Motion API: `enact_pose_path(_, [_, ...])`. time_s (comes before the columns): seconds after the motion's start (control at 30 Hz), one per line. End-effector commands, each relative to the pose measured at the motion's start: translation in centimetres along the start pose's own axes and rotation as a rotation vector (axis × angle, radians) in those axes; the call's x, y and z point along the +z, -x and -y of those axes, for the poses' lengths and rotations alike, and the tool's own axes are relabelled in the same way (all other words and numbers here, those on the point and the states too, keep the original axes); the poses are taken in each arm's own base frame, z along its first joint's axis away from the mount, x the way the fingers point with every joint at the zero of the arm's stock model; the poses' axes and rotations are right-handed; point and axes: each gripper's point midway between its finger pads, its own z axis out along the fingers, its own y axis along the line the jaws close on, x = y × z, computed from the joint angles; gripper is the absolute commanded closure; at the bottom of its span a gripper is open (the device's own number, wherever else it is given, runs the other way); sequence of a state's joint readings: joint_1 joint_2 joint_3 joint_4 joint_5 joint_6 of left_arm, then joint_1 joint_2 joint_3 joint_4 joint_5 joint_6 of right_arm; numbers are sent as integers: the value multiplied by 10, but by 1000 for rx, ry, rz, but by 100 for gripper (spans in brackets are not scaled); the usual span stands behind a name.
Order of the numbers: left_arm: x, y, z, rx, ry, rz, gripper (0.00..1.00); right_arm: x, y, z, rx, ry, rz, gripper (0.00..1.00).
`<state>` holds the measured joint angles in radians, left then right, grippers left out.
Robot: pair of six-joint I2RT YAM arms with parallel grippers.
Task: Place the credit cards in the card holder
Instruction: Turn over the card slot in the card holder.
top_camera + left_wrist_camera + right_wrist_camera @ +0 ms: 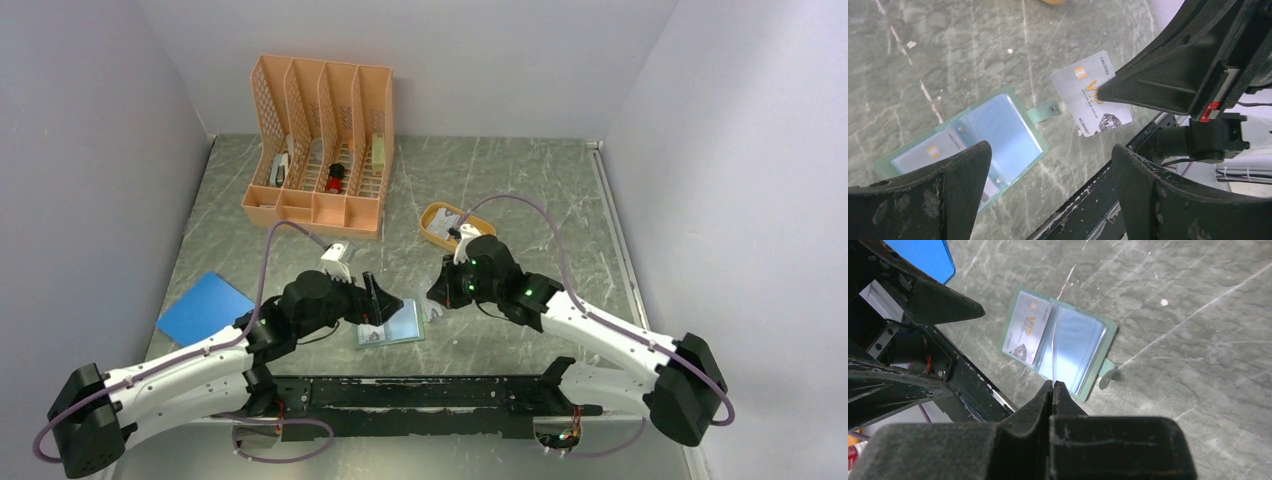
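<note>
Plainly two credit cards [1091, 95], one card holder [1000, 127].

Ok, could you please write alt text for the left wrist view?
The right gripper pinches a grey VIP credit card beside the open card holder, which holds a second card. The left gripper, open, frames the bottom.

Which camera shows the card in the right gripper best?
Left wrist view: the held card faces it, chip and print visible. Right wrist sees it edge-on, a thin line; top view shows only a pale scrap.
</note>
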<state>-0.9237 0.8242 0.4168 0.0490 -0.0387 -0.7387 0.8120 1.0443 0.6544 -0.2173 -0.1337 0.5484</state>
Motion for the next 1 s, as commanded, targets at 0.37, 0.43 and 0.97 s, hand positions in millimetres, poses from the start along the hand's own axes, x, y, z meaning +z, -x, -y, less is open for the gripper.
enact_pose_path(0.37, [24,-35,-34,-17,195,-173,16,36,-54,5,103,6,-254,100])
enact_pose_path(0.43, [24,-33,-37,-19,213,-162,17,39,-60,10,114,-12,-271,100])
enact_pose_path(0.97, [11,-38,-64,-5,328,-152,24,41,-69,27,139,-100,-290,100])
